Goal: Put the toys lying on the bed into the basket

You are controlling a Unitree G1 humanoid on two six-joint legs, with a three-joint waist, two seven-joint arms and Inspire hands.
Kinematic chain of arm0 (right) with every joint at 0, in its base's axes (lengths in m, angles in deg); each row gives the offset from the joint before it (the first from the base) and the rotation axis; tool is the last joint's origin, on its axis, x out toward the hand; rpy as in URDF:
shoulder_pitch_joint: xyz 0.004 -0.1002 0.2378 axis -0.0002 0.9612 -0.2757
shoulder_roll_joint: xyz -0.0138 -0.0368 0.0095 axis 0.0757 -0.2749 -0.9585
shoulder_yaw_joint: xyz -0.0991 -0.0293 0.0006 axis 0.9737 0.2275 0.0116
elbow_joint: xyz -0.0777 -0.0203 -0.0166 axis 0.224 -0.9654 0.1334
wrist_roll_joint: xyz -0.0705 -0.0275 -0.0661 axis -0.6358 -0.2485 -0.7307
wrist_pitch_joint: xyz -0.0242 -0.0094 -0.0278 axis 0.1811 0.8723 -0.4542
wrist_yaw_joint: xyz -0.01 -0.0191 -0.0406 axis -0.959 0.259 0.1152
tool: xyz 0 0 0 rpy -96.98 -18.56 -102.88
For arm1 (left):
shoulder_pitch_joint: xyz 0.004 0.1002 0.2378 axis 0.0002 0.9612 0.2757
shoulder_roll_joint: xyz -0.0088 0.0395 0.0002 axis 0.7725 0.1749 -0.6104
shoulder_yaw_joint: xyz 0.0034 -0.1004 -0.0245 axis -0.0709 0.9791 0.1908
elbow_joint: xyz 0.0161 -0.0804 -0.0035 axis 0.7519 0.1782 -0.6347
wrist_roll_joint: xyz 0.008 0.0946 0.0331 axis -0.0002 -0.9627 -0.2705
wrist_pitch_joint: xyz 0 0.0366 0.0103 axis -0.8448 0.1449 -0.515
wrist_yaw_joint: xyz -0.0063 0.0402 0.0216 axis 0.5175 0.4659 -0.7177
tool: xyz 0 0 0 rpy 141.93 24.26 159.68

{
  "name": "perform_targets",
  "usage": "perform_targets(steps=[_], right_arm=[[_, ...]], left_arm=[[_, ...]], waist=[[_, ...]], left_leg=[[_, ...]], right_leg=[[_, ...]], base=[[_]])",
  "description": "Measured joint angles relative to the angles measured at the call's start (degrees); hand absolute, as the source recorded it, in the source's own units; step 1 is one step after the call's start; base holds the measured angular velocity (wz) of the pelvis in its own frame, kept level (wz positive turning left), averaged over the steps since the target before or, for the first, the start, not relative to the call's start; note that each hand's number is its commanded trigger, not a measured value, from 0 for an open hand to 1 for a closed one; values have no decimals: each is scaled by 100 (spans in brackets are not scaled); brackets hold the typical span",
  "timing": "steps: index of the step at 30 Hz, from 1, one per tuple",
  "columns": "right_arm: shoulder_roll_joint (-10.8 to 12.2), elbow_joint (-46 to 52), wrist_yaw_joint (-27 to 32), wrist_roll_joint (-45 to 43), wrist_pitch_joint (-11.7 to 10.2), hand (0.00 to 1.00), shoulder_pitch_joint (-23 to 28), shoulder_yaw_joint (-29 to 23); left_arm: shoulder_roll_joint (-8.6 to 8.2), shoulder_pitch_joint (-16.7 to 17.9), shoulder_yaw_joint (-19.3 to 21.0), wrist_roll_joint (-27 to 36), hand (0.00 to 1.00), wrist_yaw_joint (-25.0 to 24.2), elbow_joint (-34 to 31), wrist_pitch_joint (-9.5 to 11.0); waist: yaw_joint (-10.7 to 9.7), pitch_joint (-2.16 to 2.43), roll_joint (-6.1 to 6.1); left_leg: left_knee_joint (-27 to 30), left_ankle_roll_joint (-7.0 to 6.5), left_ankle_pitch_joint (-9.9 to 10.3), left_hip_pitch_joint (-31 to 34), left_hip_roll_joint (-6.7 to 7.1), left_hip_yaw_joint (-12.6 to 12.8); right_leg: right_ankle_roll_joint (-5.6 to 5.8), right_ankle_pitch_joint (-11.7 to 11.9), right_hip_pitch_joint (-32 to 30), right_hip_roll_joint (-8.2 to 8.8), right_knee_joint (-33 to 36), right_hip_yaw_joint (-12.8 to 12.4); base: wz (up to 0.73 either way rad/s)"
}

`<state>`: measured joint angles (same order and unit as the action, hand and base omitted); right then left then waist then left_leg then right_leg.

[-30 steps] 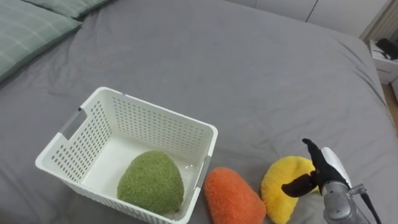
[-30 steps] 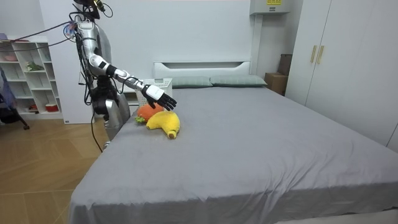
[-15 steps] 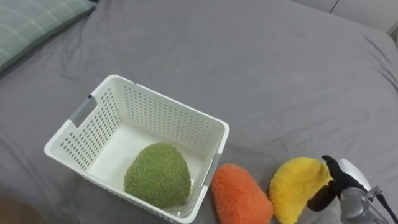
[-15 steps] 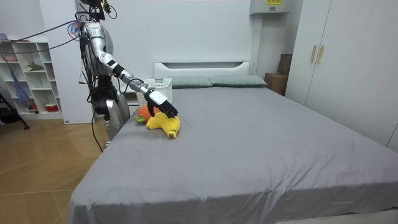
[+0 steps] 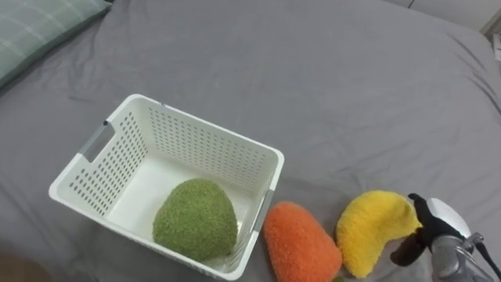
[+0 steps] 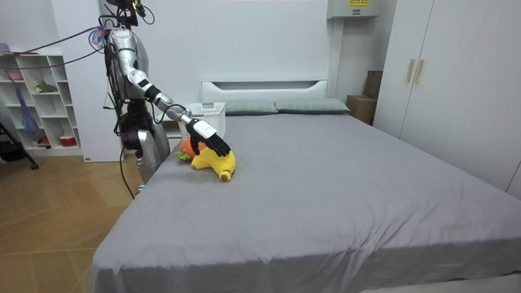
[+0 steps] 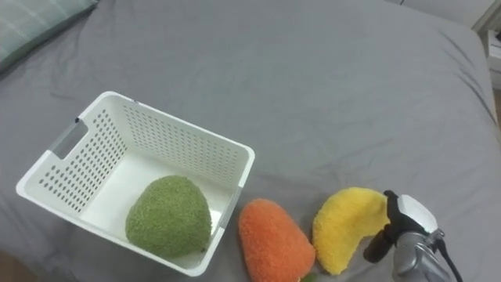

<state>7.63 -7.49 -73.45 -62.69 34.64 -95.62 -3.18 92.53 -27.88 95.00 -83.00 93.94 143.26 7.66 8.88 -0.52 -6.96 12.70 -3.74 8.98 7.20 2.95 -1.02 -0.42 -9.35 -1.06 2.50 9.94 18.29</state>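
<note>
Yellow toy (image 5: pixel 372 231) near bed (image 5: pixel 313 78) edge, right hand (image 5: pixel 437 222) open beside it.

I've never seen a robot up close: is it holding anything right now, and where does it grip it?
No, its right hand is open beside the right end of the yellow plush toy, which lies on the bed.

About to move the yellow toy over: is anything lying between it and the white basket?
Yes. The orange toy lies between the yellow toy and the white basket, close beside the basket's right wall. The right hand is at the yellow toy's other side; lifting it over the orange one looks safest.
</note>
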Motion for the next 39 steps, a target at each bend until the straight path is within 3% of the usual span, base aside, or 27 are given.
perform_targets(steps=[6, 13, 16, 23, 27, 32, 37, 38, 39], right_arm=[[-3, -329, 230, 1, -14, 0, -626, 437], [-17, -487, 347, 5, -7, 0, -930, 497], [-35, -721, 434, 6, -22, 0, -1074, 502], [-151, -985, 565, 30, -22, 0, -1392, 536], [-160, -1405, 561, -15, -9, 0, -1700, 906], [-182, -1709, 508, -116, 43, 0, -1732, 1132], [-462, -1820, 281, -150, 57, 0, -1738, 1970], [-491, -1821, 210, -182, 69, 9, -1737, 2070], [-515, -1825, 129, -188, 117, 45, -1734, 2131]], left_arm=[[35, -217, -483, 141, 0, 8, 25, 28], [50, -227, -532, 326, 0, 3, 103, -2], [51, -271, -601, 423, 0, -4, 244, 2], [58, -508, -643, 419, 0, -24, 246, 61], [75, -604, -752, 422, 0, -117, 247, 87], [101, -716, -954, 436, 0, -225, 244, 122], [101, -972, -1289, 537, 0, -265, 248, 128], [114, -1016, -1373, 537, 0, -268, 252, 127], [115, -1052, -1416, 538, 0, -286, 253, 124]], waist=[[89, 5, 14], [222, -5, 30], [203, -65, 86], [252, -101, 70], [293, -110, 72], [401, -127, 95], [615, -172, 161], [645, -175, 167], [689, -182, 178]], left_leg=[[-12, 22, -55, 197, -15, -5], [-3, 28, -82, 453, -2, -94], [7, 26, -95, 566, 25, -207], [46, 20, -185, 877, 75, -302], [43, 21, -195, 932, 78, -324], [67, 28, -201, 1011, 85, -396], [149, 36, -214, 1275, 67, -397], [179, 37, -215, 1350, 63, -405], [195, 38, -216, 1388, 62, -409]], right_leg=[[-11, 8, -242, -2, 69, 13], [-20, 14, -466, -5, 65, 99], [-20, 14, -507, -5, 60, 242], [-23, 16, -812, 37, 77, 318], [-27, 18, -866, 39, 78, 329], [-30, 20, -906, 37, 76, 396], [-62, 70, -1138, 39, 73, 435], [-71, 78, -1199, 36, 77, 457], [-74, 81, -1224, 34, 75, 464]], base=[[1], [7], [19], [8], [0], [7], [0], [0], [4]])
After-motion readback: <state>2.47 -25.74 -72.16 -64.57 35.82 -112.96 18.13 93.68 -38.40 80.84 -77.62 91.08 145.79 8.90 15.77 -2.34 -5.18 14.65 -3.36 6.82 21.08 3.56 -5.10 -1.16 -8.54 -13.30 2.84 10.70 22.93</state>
